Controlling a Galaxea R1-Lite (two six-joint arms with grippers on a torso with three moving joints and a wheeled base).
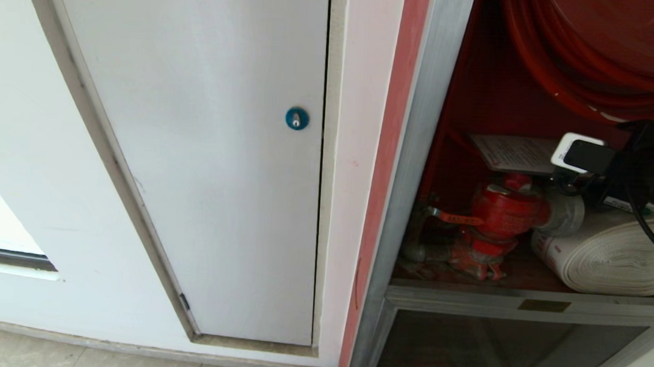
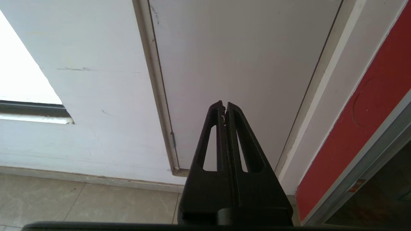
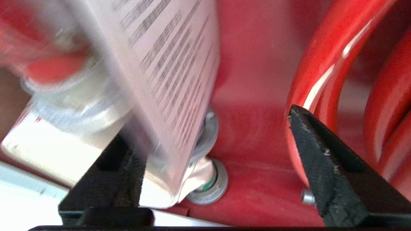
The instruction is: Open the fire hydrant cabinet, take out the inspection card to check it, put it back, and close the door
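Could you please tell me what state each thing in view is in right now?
fire hydrant cabinet: open, red interior exposed.
inspection card: lying flat on top of the red valve.
white rolled hose: coiled, lying beside the valve.
white panel: closed.
right gripper: open, at the card inside the cabinet.
left gripper: shut, empty, facing the white panel.

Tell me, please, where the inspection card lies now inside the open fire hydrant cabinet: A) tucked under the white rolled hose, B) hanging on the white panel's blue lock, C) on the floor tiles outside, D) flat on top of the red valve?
D: in the head view the inspection card rests flat on top of the red valve, beside the white rolled hose, with the right hand open next to it.
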